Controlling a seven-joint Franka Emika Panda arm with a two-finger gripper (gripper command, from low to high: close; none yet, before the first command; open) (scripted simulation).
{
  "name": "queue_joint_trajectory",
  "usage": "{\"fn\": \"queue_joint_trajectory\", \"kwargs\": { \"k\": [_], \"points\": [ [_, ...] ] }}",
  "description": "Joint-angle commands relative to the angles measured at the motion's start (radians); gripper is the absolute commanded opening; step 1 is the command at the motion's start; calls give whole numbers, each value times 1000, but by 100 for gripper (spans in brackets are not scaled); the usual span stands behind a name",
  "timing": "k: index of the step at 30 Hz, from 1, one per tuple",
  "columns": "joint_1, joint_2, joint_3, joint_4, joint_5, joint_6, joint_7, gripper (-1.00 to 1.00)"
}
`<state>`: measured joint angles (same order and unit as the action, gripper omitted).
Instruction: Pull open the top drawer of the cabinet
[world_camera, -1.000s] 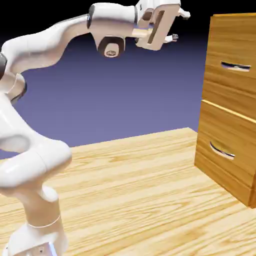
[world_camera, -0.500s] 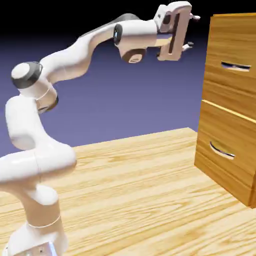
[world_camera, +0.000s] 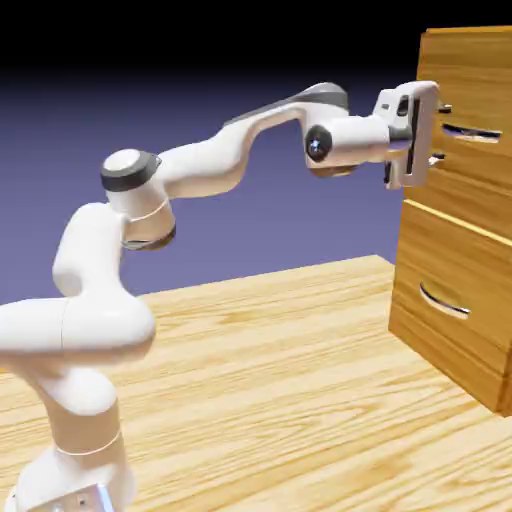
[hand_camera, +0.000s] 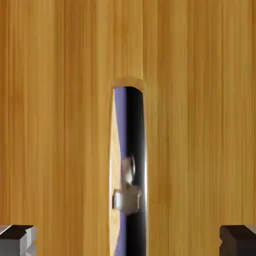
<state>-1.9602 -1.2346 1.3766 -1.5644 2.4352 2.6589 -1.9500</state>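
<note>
Fingertips (hand_camera: 128, 241) spread, nothing held; lining up on top drawer's bar handle (hand_camera: 129, 170).
We need to advance until they straddle it, then close.

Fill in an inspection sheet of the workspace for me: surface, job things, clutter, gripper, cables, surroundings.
Surface: pale wood-grain tabletop, bare where it shows.
Job's things: cabinet upright; top drawer looks shut, its bar handle running up the middle of the hand view, mirroring its surroundings. Lower drawer also looks shut, with a curved handle.
Clutter: nothing seen.
Gripper: open, one fingertip on either side of the handle's line, not gripping it.
Cables: nothing seen.
Surroundings: blue-violet backdrop, darkening to black at the top.
</note>
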Motion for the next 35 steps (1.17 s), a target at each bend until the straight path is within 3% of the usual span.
{"fn": "queue_joint_trajectory", "kwargs": {
  "k": [1, 4, 5, 31, 32, 35],
  "points": [
    [-28, -3, 10, 36, -5, 9, 14, 0],
    [-91, -10, 31, 118, -16, 28, 47, 0],
    [-91, -10, 31, 118, -16, 28, 47, -100],
    [682, -65, -322, -774, -80, -128, -131, -100],
    [682, -65, -322, -774, -80, -128, -131, 100],
    [754, -87, -360, -838, -114, -123, -122, 100]
  ]
}}
